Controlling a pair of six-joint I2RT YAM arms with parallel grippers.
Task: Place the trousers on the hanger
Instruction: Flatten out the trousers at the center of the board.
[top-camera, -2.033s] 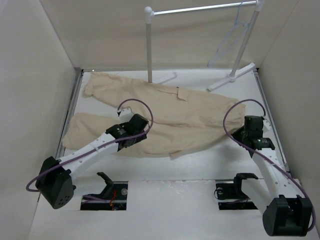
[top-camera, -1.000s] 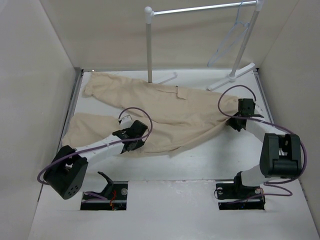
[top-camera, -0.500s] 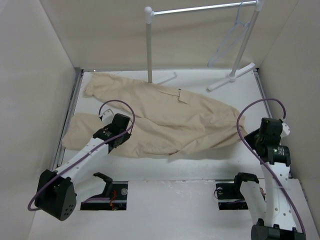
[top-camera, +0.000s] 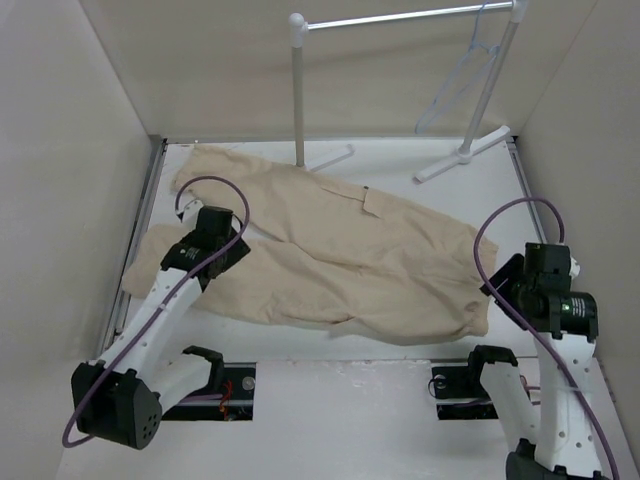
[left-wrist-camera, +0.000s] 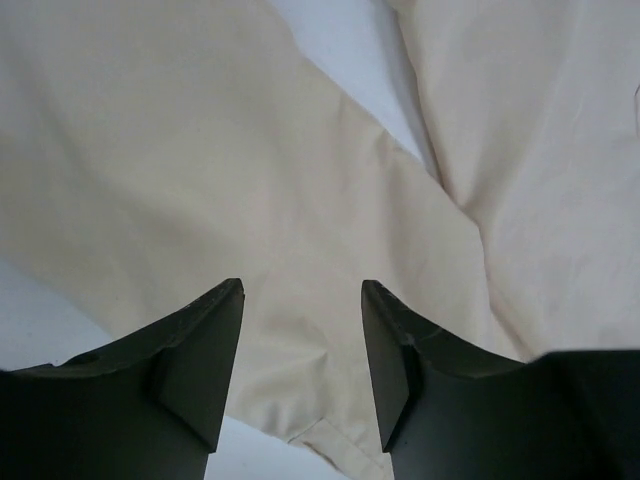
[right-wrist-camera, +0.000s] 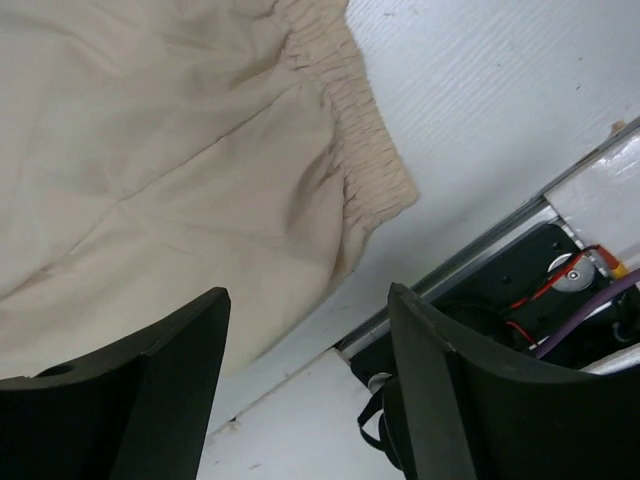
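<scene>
jaws wide on the right gripper (right-wrist-camera: 305, 300), nothing between them. it hangs at 4 o'clock in the top view (top-camera: 503, 287), just over the gathered waistband (right-wrist-camera: 352, 135) of the trousers (right-wrist-camera: 150, 150). a second ago it was clamped shut on that end; now it has let go. below it, toward 5 o'clock, red wires and a purple cable show in the cut-out (right-wrist-camera: 560, 290) in the near board.

trousers (top-camera: 340, 260) lie flat on the white table (top-camera: 400, 165), running from the waist at 4 o'clock up to the leg ends at 9 and 10 o'clock. since half a second ago the waist end has dropped and spread toward the near edge, and the cloth lies smoother. the flap pocket (top-camera: 370, 203) sits on the far leg, near the middle.

over to 9 o'clock: the left gripper (top-camera: 215, 237) has swung out toward 10 o'clock from where it was. its jaws have sprung apart after a tight pinch, and the left wrist view (left-wrist-camera: 302, 300) shows them empty, poised above the beige cloth (left-wrist-camera: 200, 150), with a wedge of bare table (left-wrist-camera: 350, 60) between the two legs.

far side, 12 to 1 o'clock: the white rack (top-camera: 400, 17) stands unmoved. the pale hanger (top-camera: 460, 75) hangs from its rail at 1 o'clock, well apart from the trousers, same as before.
</scene>
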